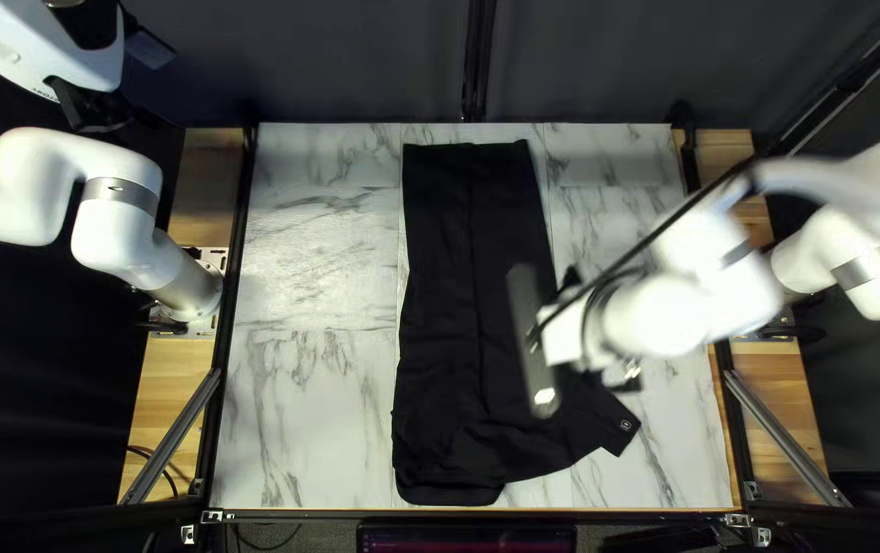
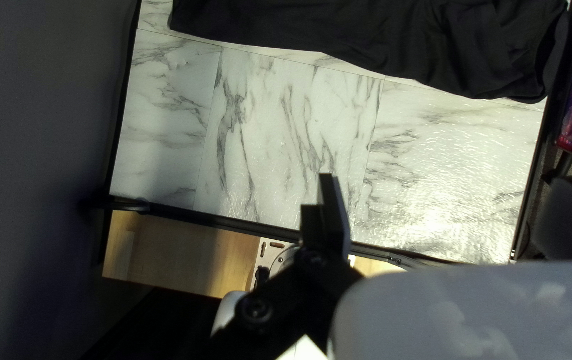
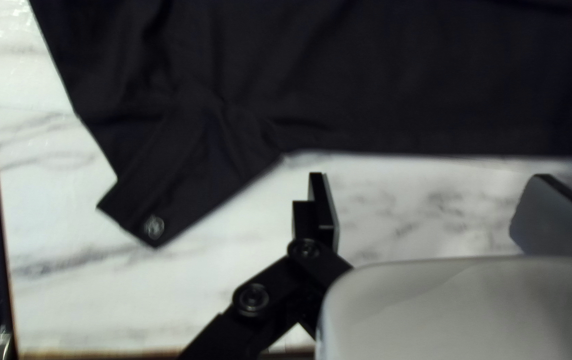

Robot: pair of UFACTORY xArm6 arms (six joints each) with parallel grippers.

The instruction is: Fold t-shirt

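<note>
Right hand (image 3: pixel 432 177) spread open, I hovered beside the black t-shirt (image 3: pixel 379 73) in the right wrist view; its jutting sleeve (image 3: pixel 193 173) wanted a shallow pinch, then a low, inward fold. Left wrist view: my left hand (image 2: pixel 447 179) was open, well apart from it. Top left view: it lay lengthwise mid-way across the tabletop (image 1: pixel 307 420).

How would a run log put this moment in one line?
t-shirt: on table, sleeve sticking out; left jaws: open; right jaws: open, near sleeve; held: nothing
</note>
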